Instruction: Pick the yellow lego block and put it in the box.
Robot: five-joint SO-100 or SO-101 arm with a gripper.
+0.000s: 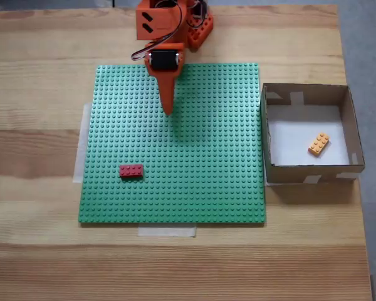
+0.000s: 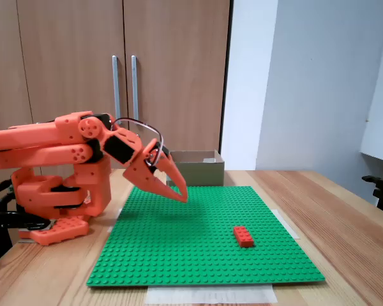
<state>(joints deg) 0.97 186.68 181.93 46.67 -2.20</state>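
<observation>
An orange two-finger end effector hangs closed and empty above a green studded baseplate on a wooden tabletop. One small yellow-orange lego block lies inside a square brown cardboard box; one red studded brick sits on the plate.

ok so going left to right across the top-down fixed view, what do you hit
Red brick on the green baseplate → gripper above the plate → box wall → yellow lego block lying on the box's white floor.
</observation>
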